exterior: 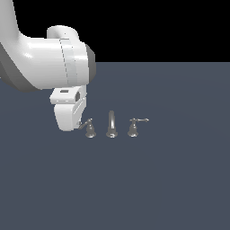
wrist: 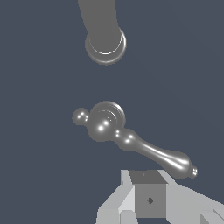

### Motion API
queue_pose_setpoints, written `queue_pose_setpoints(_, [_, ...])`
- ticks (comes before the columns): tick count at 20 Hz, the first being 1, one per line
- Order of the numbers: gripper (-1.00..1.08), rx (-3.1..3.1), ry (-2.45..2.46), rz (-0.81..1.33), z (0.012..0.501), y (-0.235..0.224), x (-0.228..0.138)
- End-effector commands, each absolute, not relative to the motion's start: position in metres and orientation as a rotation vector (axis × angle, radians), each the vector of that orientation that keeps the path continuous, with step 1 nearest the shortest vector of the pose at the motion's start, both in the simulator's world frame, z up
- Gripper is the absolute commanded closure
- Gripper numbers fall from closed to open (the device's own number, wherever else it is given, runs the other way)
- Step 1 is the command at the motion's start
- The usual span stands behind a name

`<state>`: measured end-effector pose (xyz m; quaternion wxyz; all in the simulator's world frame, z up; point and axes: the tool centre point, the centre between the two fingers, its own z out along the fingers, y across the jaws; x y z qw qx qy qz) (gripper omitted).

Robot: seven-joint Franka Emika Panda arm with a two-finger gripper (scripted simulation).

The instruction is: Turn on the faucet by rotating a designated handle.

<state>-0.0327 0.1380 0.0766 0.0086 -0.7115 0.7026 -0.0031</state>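
Gripper (wrist: pixel 148 199) sits just beside the handle (wrist: pixel 131 142) lever tip, seemingly touching; its grip state unclear

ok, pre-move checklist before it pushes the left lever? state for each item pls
1. Target is the handle at the exterior view's left, not its mirror twin: ok, the gripper is beside it.
2. Gripper near the lever's tip, not the bell base: ok, in the wrist view a fingertip sits just by the tip.
3. Fingertip touching the lever: cannot tell.
4. Jaws open or shut: cannot tell, only one fingertip shows clearly.
5. Spout clear of the gripper: ok, it stands apart.
6. Faucet already on: cannot tell.
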Motion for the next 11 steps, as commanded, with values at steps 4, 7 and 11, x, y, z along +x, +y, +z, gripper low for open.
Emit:
queue_pose_setpoints(4, [1.08,-2.230,2.201,-0.006,0.077,0.120,-0.046])
queue_pose_setpoints(7, [1.08,-2.236,2.200,-0.003,0.077,0.111,-0.054])
queue_pose_setpoints(11, [1.08,-2.243,2.199,0.000,0.077,0.103,-0.061])
